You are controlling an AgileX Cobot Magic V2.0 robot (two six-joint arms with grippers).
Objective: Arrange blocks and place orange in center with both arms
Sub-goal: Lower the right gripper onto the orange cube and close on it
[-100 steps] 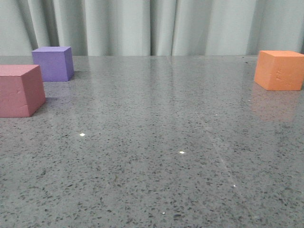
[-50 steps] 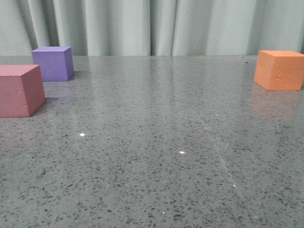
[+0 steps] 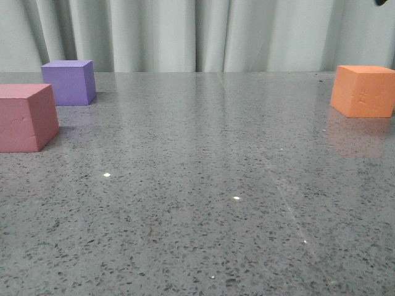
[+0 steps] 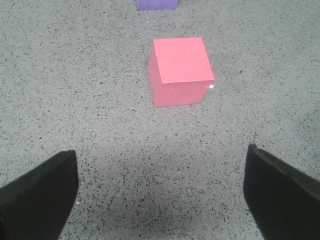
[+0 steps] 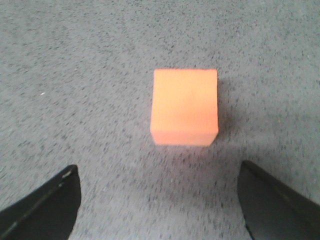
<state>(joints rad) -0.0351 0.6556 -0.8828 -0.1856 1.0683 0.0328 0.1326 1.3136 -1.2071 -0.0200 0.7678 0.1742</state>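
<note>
The orange cube [image 3: 363, 90] stands at the table's far right; it also shows in the right wrist view [image 5: 185, 106], ahead of my open, empty right gripper [image 5: 159, 172]. The pink-red cube [image 3: 24, 117] stands at the left edge, with the purple cube [image 3: 69, 82] just behind it. In the left wrist view the pink-red cube [image 4: 180, 71] sits ahead of my open, empty left gripper [image 4: 161, 155], and the purple cube [image 4: 157, 4] shows only as a sliver beyond it. A dark bit of the right arm [image 3: 386, 2] shows at the front view's top right corner.
The grey speckled tabletop [image 3: 203, 185] stretches between the left pair of cubes and the orange one. A pale pleated curtain [image 3: 197, 34] hangs behind the table's far edge.
A dark bit of the right arm has come into the front view's top right corner. The three cubes have not moved.
</note>
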